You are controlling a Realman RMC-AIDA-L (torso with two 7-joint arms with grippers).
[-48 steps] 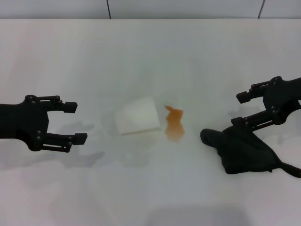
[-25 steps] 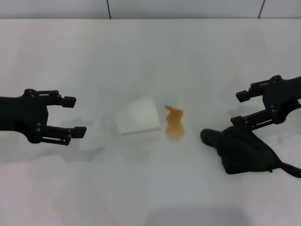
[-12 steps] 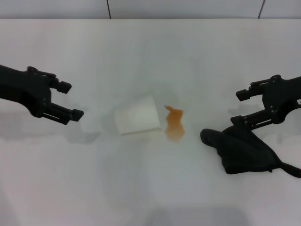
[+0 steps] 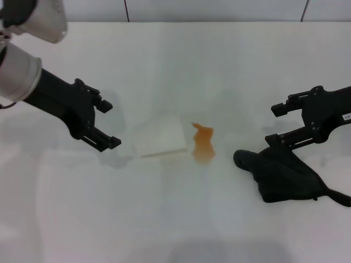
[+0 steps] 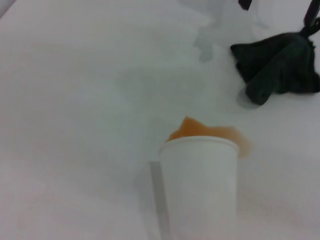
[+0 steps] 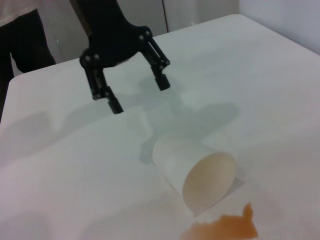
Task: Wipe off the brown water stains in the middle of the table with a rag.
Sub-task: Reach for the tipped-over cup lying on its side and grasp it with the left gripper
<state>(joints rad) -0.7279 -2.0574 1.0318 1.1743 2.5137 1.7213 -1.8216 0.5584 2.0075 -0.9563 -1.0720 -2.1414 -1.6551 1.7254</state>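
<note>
The table point(image 4: 181, 66), a broad glossy white surface, is seen carrying every other thing. The left gripper point(image 4: 108, 125) is held above the table's left part, its fingers spread apart and pointed toward a white paper cup point(image 4: 160, 136) lying on its side near the middle. The right gripper point(image 4: 274, 124) is held at the right, its fingers likewise parted, just above the far edge of the rag point(image 4: 285, 175); whether they touch it cannot be told. The rag, a black lumpy cloth with a thin tail, is left on the table's right part. The brown water stains point(image 4: 203, 144) are found just beside the cup's mouth, between cup and rag, apart from the rag.
</note>
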